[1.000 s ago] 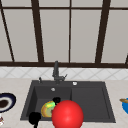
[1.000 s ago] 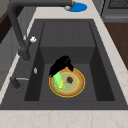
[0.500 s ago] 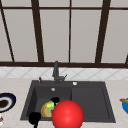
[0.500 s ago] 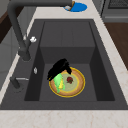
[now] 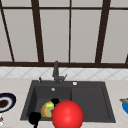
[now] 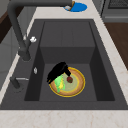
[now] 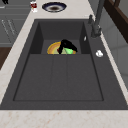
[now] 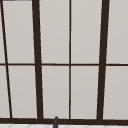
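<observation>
A yellow plate [image 6: 77, 87] lies on the floor of the left basin of the dark sink [image 5: 90, 100]. My right hand [image 6: 58, 71] is down in that basin over the plate's faucet-side rim, its thumb and fingers curled round a green thing [image 6: 59, 84]. A small red-brown bit [image 6: 70, 79] sits on the plate beside it. The same hand [image 7: 66, 44] and green thing [image 7: 68, 51] appear in the right side view. My left hand [image 5: 34, 117] hangs at the sink's front left corner. A big red ball [image 5: 67, 115] floats low in the front view and hides part of the plate.
A dark faucet [image 5: 55, 71] stands behind the sink with a lever [image 6: 16, 81] beside it. On the left counter there is a dark blue dish [image 5: 6, 101] and a small red and white thing [image 7: 33, 6]; a blue bowl [image 5: 125, 105] is on the right counter. The right basin [image 7: 60, 77] is shallow.
The right hand has come down lower and shifted slightly over the plate with the green thing. The left hand and red ball have not moved.
</observation>
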`<act>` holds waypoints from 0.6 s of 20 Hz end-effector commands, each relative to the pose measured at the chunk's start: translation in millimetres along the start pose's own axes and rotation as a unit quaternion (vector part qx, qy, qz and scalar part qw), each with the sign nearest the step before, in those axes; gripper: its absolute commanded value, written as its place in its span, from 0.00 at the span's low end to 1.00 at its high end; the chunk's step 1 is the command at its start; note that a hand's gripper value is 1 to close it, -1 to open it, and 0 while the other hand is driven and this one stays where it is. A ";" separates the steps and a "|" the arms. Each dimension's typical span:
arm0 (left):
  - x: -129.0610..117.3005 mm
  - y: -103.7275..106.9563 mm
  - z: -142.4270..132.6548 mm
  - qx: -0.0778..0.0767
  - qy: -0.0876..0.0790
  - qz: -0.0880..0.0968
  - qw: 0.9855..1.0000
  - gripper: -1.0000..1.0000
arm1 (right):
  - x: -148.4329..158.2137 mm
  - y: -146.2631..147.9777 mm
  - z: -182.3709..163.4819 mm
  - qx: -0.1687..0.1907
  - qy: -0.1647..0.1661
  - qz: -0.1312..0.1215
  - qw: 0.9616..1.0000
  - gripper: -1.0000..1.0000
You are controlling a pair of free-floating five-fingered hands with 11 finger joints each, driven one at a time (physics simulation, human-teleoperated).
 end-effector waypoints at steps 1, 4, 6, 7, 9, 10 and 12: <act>0.0 0.0 0.0 0.000 0.000 0.000 1.000 0.50 | 4.5 9.5 -7.0 0.004 0.000 0.016 1.000 0.00; 0.0 0.0 0.0 0.000 0.000 0.000 1.000 0.50 | 4.5 7.0 -10.3 0.011 0.001 0.020 1.000 0.00; 0.0 0.0 0.0 0.000 0.000 0.000 1.000 0.50 | 0.7 2.2 -14.2 0.017 -0.005 0.016 1.000 0.00; 0.0 0.0 0.0 0.000 0.000 0.000 1.000 0.50 | 0.0 0.3 -15.8 0.022 -0.007 0.014 1.000 0.00; 0.0 0.0 0.0 0.000 0.000 0.000 1.000 0.50 | 0.8 -1.8 -18.7 0.031 -0.005 0.011 0.999 1.00; 0.0 0.0 0.0 0.000 0.000 0.000 1.000 0.50 | 3.7 -6.4 -20.6 0.036 -0.001 0.015 0.999 1.00; 0.0 0.0 0.0 0.000 0.000 0.000 1.000 0.50 | 5.4 -15.2 -23.7 0.017 0.007 0.008 1.000 1.00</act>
